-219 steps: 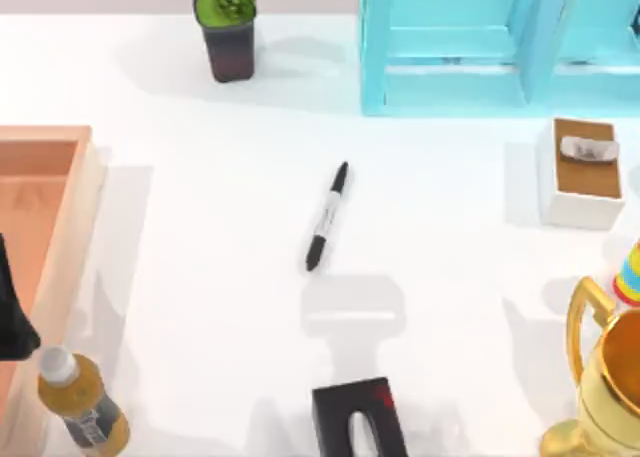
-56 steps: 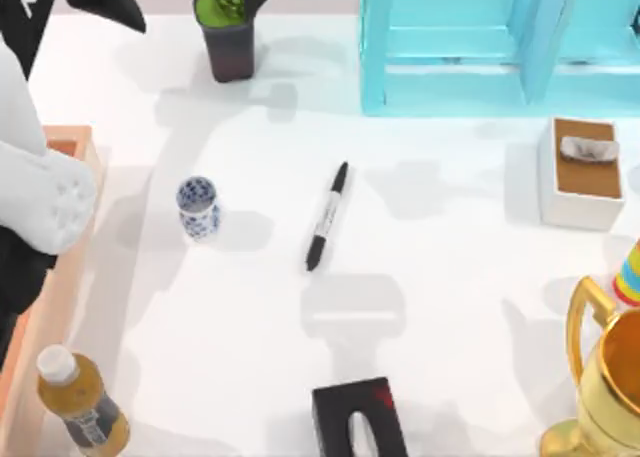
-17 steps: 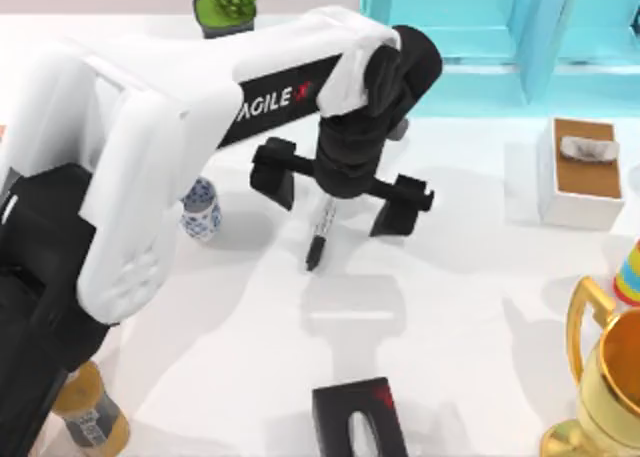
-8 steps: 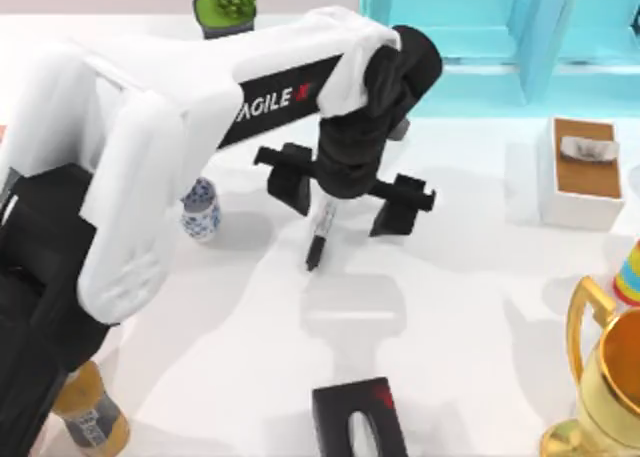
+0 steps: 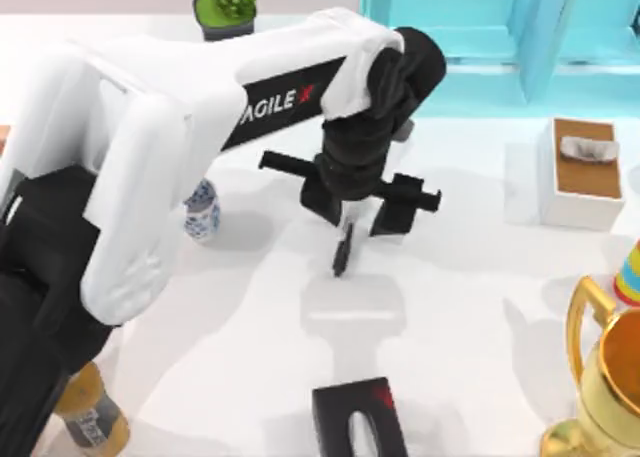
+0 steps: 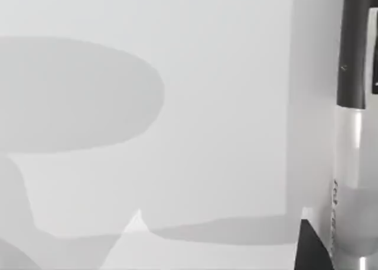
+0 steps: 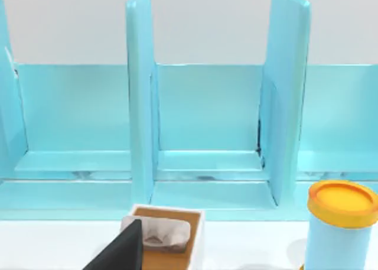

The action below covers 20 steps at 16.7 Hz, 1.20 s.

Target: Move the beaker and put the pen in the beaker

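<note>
The beaker (image 5: 202, 209), a small white cup with a blue pattern, stands upright left of centre, partly hidden by my left arm. The pen (image 5: 343, 249) lies at the table's middle; its upper part is under my wrist. My left gripper (image 5: 360, 209) hangs over the pen, open, with one finger (image 5: 323, 199) close against the pen's left side and the other finger (image 5: 396, 213) a little off to its right. In the left wrist view the pen (image 6: 354, 104) runs along the picture's edge beside a dark fingertip (image 6: 310, 249). My right gripper (image 7: 118, 255) is parked facing the blue shelf.
A blue shelf (image 5: 450, 77) and a potted plant (image 5: 228, 5) stand at the back. A white tissue box (image 5: 583, 177) sits at the right, a gold trophy (image 5: 600, 377) front right, an amber bottle (image 5: 85, 417) front left, and a black box (image 5: 358, 417) at the front.
The left gripper's fingers have drawn closer together around the pen. The pen's visible end has shifted to the right. The beaker has not moved in the last second.
</note>
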### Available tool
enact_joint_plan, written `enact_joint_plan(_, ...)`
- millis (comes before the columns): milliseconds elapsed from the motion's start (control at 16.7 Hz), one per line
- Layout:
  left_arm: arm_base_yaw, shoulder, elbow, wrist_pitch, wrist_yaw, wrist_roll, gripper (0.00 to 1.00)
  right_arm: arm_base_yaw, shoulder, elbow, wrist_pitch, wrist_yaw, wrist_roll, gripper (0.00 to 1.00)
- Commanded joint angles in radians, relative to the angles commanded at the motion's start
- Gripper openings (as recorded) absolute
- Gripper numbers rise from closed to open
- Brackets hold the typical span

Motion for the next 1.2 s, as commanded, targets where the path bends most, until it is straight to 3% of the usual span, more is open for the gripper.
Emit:
enact_joint_plan(360, 0.000, 0.000, 0.000, 0.000, 0.000, 0.000, 0.00, 0.000, 0.000, 0.000, 0.000, 0.000, 0.000, 1.00)
enact_joint_plan(420, -0.024, -0.064, 0.009, -0.015, 0.063, -0.026, 0.00, 0.000, 0.000, 0.000, 0.000, 0.000, 0.000, 1.00)
enact_joint_plan(540, -0.032, -0.079, -0.001, -0.022, 0.061, -0.033, 0.00, 0.000, 0.000, 0.000, 0.000, 0.000, 0.000, 1.00)
enact_joint_plan(1200, -0.168, -0.449, -0.249, -0.160, 0.048, -0.176, 0.00, 0.000, 0.000, 0.000, 0.000, 0.000, 0.000, 1.00)
